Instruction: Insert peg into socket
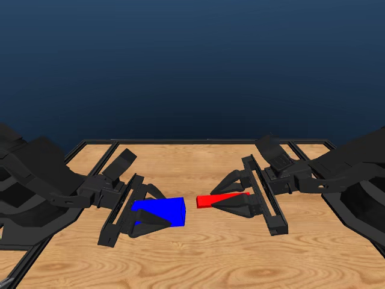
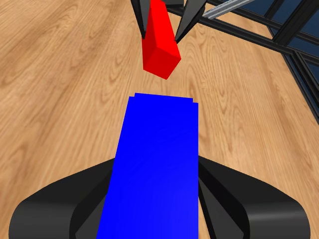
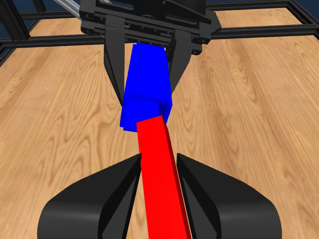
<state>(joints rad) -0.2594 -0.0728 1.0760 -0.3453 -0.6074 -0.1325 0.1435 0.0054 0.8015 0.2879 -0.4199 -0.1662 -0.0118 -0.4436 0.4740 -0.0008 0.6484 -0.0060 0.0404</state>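
Head view shows the left tool (image 1: 146, 218) clamping the socket (image 1: 163, 211) and the right tool (image 1: 231, 191) clamping the peg (image 1: 212, 200), both lifted above the surface (image 1: 198, 259), tips near but apart, so insertion remains.

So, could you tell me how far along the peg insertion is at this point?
Both pickups look done: the left gripper holds the blue socket and the right gripper holds the red peg, both seemingly lifted off the table. In hand is the lining up: the peg's tip points at the socket's end, with a small gap between them in the head view. Left to do: closing that gap and pushing the peg in.
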